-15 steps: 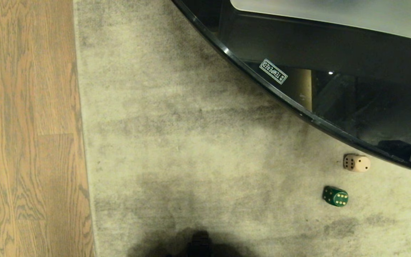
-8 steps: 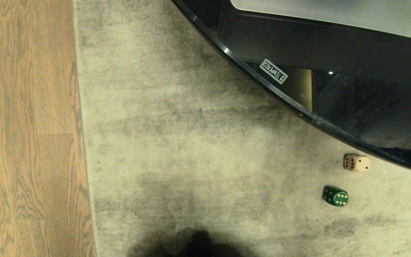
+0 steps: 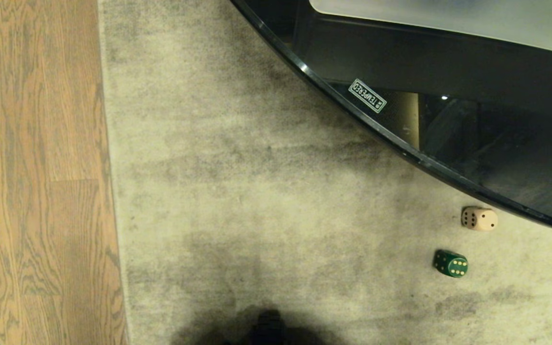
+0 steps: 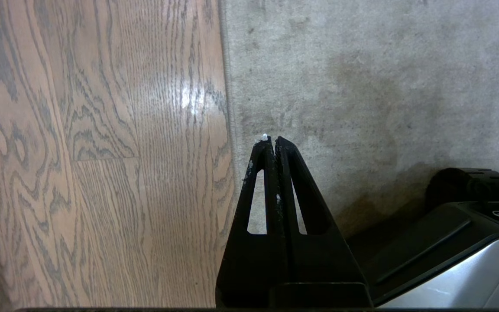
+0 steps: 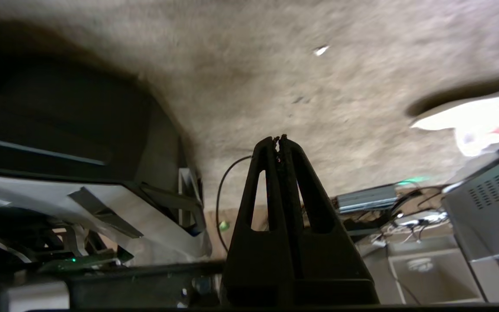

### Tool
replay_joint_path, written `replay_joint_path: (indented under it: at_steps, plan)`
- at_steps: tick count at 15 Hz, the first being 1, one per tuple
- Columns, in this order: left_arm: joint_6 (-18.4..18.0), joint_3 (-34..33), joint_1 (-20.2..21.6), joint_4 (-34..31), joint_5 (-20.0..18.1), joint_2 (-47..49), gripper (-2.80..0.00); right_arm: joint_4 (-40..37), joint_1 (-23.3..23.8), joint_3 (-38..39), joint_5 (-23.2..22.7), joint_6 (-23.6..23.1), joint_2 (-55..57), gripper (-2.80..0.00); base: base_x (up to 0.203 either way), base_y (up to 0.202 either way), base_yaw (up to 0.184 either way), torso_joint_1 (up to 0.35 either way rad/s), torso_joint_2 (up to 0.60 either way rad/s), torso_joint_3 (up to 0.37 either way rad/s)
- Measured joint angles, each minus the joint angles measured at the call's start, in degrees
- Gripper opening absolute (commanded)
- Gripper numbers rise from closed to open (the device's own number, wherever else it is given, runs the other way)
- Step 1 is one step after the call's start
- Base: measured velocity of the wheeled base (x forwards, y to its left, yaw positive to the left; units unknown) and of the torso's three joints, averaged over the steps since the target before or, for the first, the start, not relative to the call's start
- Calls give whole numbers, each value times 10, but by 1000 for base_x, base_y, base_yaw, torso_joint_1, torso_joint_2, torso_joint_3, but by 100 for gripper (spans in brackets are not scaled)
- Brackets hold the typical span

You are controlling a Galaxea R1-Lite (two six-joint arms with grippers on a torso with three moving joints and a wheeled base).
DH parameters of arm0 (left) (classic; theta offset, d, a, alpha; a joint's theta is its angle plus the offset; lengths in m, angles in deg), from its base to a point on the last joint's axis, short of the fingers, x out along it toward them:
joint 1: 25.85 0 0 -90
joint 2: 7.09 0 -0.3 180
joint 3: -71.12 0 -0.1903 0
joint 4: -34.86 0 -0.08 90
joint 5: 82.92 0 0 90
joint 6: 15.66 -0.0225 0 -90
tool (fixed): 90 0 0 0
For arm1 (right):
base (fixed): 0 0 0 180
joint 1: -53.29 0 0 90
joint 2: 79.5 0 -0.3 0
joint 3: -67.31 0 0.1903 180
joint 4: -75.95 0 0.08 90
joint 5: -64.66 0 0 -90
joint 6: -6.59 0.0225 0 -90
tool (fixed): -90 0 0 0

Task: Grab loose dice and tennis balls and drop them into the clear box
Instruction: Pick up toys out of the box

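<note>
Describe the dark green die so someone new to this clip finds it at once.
Start at the curved black glass table edge on the grey carpet. Two small dice lie just below it. The dark green die with yellow pips lies farther from the glass than the cream die with dark pips.

Cream die (image 3: 479,219) with dark pips; green die (image 3: 450,263) with yellow pips; mottled grey rug (image 3: 257,191); brown wood-grain floor (image 3: 36,172)

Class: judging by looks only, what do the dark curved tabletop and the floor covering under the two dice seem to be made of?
Tabletop: probably tempered glass, dark and glossy; it mirrors a light, and a sticker reads TEMPERED. Floor covering: seemingly a short-pile rug, matte, mottled beige-grey, its edge meeting wood-grain flooring.
</note>
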Motion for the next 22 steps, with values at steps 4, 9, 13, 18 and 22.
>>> replay_joint_path:
  at_steps: [4,9,13,18,22]
  plan:
    - [0,0,0,0,0,0,-280,125,35,68,-52,0,70,-280,0,0,0,0,0,0]
    - [0,0,0,0,0,0,-280,205,105,120,-97,-26,146,-280,0,0,0,0,0,0]
    - [0,0,0,0,0,0,-280,263,119,158,-97,-30,201,-280,0,0,0,0,0,0]
    - [0,0,0,0,0,0,-280,409,173,195,-101,-52,318,-280,0,0,0,0,0,0]
    - [0,0,0,0,0,0,-280,535,247,214,-148,-111,382,-280,0,0,0,0,0,0]
